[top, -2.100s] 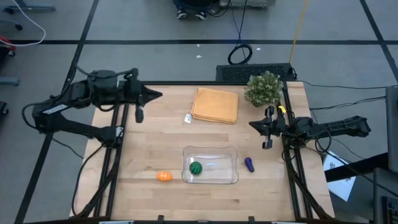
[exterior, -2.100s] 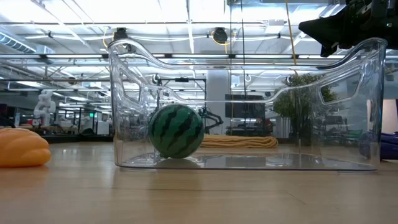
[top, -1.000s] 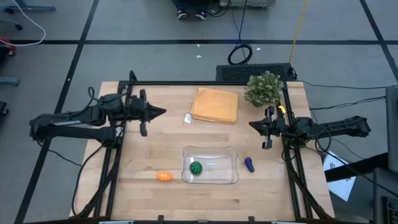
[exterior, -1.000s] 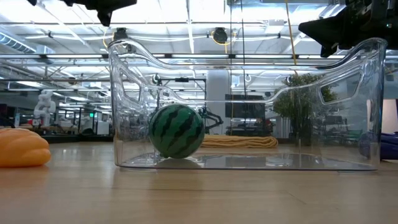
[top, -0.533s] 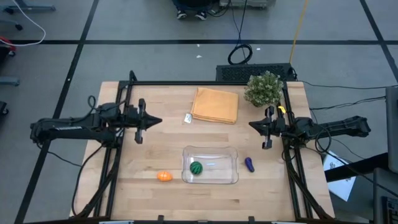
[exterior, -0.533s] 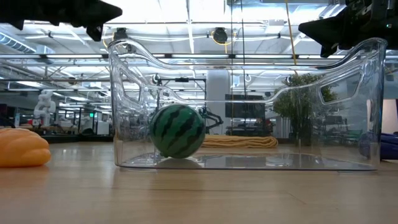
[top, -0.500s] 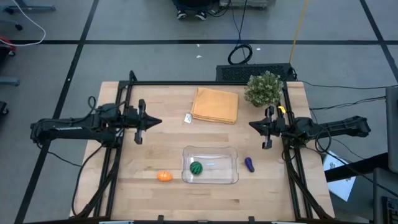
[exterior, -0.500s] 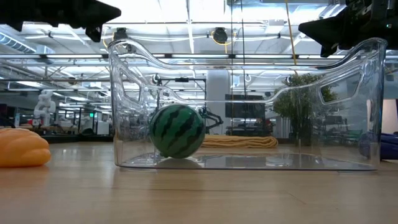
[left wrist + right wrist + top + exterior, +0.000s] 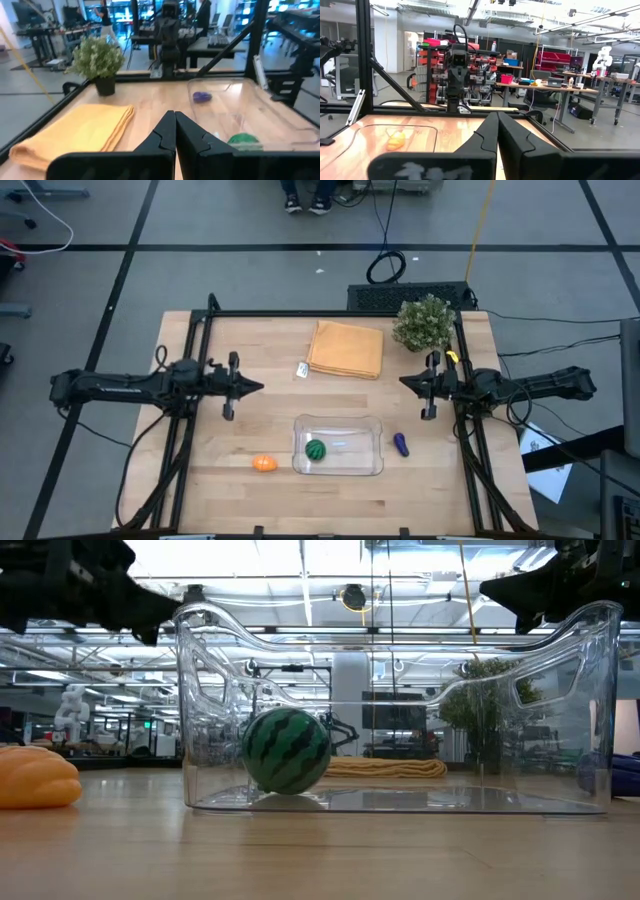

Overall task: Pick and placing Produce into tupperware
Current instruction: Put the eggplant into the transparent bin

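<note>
The clear tupperware [image 9: 338,445] stands near the table's near edge, and the dark-green striped ball [image 9: 315,450] rests on its floor at the left end [image 9: 286,751]. The orange piece [image 9: 263,463] lies on the table left of the container [image 9: 38,777]. The purple eggplant [image 9: 401,444] lies on the table right of it [image 9: 201,97]. My left gripper [image 9: 260,387] is shut and empty, above the table's left half, up-left of the container [image 9: 175,120]. My right gripper [image 9: 403,381] is shut, empty, at the right side [image 9: 497,121].
A folded orange-tan cloth [image 9: 346,348] lies at the far middle of the table. A bushy potted plant [image 9: 424,322] stands at the far right corner. A small white tag [image 9: 302,370] lies left of the cloth. Black frame rails run along the table's left and right sides.
My left arm has come down and moved toward the table's near edge and slightly rightward, its gripper staying shut. The right arm, the container and the produce have kept still.
</note>
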Robot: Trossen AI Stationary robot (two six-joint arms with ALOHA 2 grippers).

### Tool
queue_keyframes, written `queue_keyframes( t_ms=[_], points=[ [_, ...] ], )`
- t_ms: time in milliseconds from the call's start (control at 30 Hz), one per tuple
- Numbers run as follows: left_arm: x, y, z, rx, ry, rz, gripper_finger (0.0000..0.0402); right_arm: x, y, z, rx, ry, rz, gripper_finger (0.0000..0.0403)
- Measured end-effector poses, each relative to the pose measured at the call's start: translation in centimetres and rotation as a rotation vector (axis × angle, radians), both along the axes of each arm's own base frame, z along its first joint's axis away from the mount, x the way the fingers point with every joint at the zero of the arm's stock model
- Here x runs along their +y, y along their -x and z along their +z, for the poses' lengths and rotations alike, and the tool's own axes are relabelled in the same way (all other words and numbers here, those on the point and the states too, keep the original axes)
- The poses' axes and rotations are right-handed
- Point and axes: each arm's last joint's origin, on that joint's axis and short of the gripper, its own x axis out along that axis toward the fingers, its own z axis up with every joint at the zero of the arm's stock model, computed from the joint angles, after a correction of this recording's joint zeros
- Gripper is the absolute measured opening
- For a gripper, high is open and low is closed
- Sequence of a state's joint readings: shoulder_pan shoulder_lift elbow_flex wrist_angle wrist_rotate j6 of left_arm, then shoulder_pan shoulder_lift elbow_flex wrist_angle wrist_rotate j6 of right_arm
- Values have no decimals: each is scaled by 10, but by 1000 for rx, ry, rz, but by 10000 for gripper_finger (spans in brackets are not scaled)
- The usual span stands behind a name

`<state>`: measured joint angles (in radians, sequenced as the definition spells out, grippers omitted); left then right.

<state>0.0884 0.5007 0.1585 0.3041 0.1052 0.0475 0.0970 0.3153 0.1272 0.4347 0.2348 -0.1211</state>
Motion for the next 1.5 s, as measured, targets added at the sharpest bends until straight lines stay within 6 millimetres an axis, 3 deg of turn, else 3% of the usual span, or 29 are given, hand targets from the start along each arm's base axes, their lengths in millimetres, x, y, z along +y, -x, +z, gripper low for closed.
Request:
queue_keyframes(
  t_ms=[800,933,1267,1500],
  points=[
    [-1,2,-11,25,-26,-28,10,0,-1,-6,53,-80,14,6],
    [-1,2,-11,27,-26,-28,17,0,-1,1,81,-132,19,42],
    [0,2,-17,88,-17,7,9,0,-6,42,270,-228,-26,192],
    [0,3,-20,117,-8,11,2,1,-11,51,399,-241,-45,238]
  ],
)
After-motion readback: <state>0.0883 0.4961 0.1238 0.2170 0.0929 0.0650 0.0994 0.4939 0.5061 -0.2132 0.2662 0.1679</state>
